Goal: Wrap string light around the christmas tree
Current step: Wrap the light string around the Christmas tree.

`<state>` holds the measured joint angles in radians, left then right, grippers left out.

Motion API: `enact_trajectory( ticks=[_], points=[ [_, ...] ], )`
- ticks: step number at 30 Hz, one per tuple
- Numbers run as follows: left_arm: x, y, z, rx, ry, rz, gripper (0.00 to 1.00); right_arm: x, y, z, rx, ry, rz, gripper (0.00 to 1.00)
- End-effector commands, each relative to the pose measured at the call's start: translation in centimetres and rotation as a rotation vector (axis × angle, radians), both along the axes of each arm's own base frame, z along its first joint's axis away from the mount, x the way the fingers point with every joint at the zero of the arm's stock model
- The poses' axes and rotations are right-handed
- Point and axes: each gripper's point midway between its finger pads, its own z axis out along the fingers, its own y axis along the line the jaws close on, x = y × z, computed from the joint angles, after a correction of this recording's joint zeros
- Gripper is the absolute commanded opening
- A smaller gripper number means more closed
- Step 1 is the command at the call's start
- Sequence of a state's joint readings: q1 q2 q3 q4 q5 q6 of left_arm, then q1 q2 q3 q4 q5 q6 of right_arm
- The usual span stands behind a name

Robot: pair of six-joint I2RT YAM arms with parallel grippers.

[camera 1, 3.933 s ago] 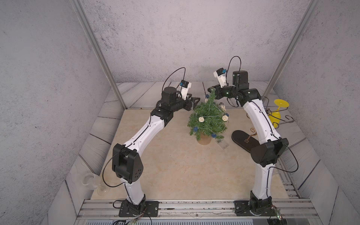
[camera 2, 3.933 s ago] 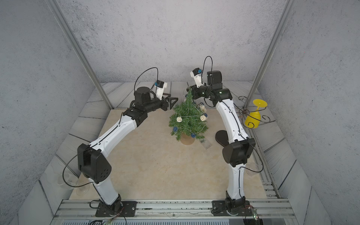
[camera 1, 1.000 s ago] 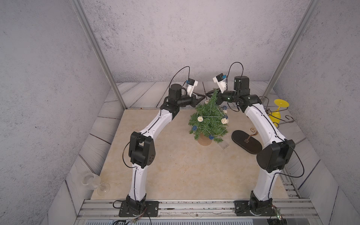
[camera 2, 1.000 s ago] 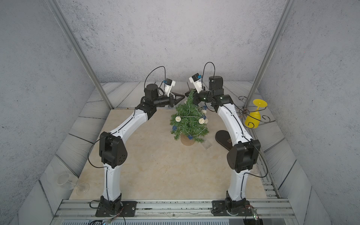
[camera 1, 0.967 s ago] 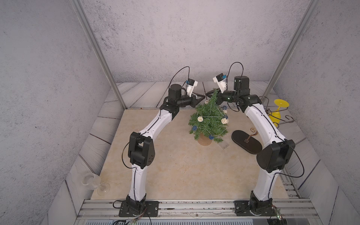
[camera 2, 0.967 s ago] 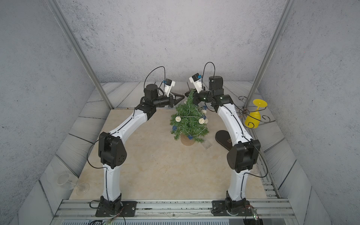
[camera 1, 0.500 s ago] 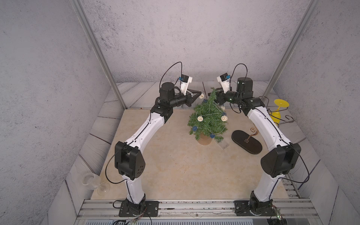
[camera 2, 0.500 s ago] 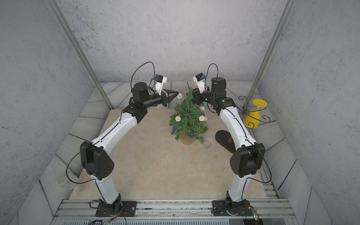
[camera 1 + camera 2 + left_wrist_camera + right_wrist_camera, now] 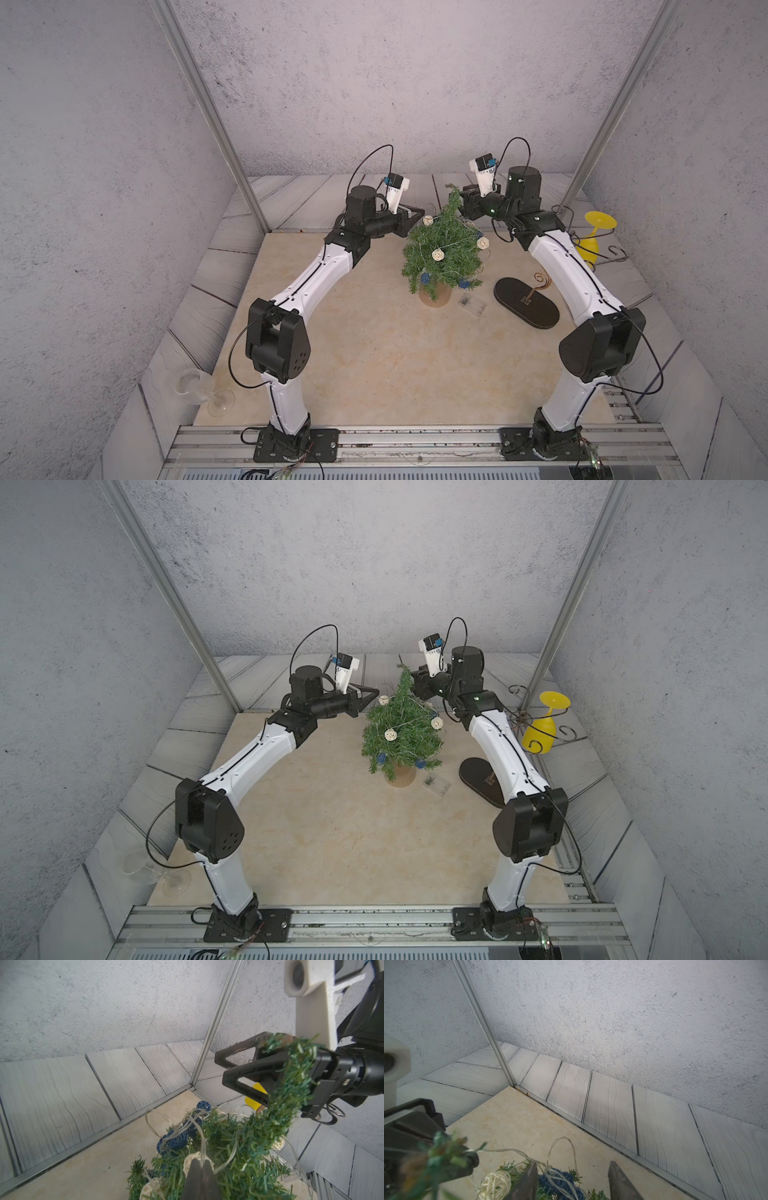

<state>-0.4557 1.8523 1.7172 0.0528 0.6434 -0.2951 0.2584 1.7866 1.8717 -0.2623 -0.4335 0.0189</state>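
Observation:
The christmas tree point(image 9: 446, 255) point(image 9: 405, 735) stands in its tan pot at the middle back of the table. The string light point(image 9: 437, 254) point(image 9: 390, 734) winds over its branches with cream and dark blue balls. Its clear battery box point(image 9: 472, 304) lies on the table by the pot. My left gripper point(image 9: 422, 216) point(image 9: 200, 1162) is shut on the light's thin wire beside a cream ball point(image 9: 193, 1160), at the tree's upper left. My right gripper point(image 9: 465, 199) point(image 9: 572, 1164) hangs open behind the bent tip, above a blue ball point(image 9: 560, 1182), holding nothing.
A black oval stand base point(image 9: 525, 302) with a curly wire lies right of the tree. A yellow plastic glass point(image 9: 594, 237) hangs in a wire rack at the far right. A clear wine glass point(image 9: 195, 388) lies at the front left.
My right gripper has opened and let go of the wire, drawing back a little to the right. My left gripper, now shut on the wire, has moved slightly left from the tip.

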Motion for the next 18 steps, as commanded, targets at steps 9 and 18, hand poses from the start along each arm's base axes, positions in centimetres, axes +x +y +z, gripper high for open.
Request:
enact_trajectory(
  ticks=[9, 18],
  points=[
    [-0.7, -0.4, -2.7, 0.004, 0.029, 0.004, 0.0, -3.0, -2.1, 5.7, 0.076, -0.117, -0.085, 0.57],
    [-1.2, -0.2, -1.4, -0.025, 0.006, 0.003, 0.02, -6.9, -3.3, 6.7, 0.133, -0.135, -0.1, 0.57]
  ],
)
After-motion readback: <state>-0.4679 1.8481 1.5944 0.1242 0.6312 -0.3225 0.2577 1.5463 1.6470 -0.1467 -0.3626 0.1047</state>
